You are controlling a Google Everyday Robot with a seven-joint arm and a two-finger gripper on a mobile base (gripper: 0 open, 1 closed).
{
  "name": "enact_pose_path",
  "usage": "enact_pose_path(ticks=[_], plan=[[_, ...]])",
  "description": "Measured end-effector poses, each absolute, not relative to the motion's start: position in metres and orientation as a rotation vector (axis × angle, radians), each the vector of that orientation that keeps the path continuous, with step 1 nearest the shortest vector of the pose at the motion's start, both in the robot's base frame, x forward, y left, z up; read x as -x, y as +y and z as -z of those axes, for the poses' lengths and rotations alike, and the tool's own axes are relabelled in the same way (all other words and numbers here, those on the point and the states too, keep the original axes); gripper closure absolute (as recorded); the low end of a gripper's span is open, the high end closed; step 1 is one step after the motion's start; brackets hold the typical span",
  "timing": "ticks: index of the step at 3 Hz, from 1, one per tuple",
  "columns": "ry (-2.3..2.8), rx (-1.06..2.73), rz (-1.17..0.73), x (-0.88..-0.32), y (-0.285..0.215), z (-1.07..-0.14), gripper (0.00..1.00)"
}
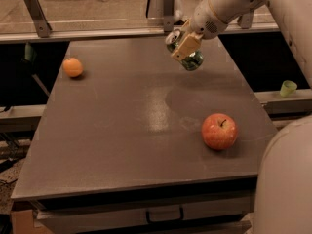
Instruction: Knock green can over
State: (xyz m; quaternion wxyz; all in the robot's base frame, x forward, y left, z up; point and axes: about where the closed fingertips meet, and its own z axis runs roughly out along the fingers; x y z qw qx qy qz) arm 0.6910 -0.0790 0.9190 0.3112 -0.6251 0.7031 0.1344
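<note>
The green can (193, 61) is dark green with a silver top rim. It is tilted, top rim to the upper left, at the far right part of the grey table (122, 130). My gripper (184, 47) is shut on the green can, with a tan finger (187, 44) across its side. The white arm (229, 4) reaches in from the upper right. The can's lower end is clear of the table top.
A red apple (219, 131) lies at the near right of the table. An orange (72, 67) lies at the far left. A small pale-green cup (287, 87) stands on a ledge to the right. A rail with metal posts (35, 12) runs behind the table.
</note>
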Motion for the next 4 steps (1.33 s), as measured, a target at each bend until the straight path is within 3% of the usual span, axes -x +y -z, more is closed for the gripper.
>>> enact_pose_path(ticks=[1, 4], plan=[[1.877, 1.781, -0.317, -0.679, -0.074, -0.904, 0.83], [1.838, 1.988, -0.323, -0.655, -0.042, -0.881, 0.13]])
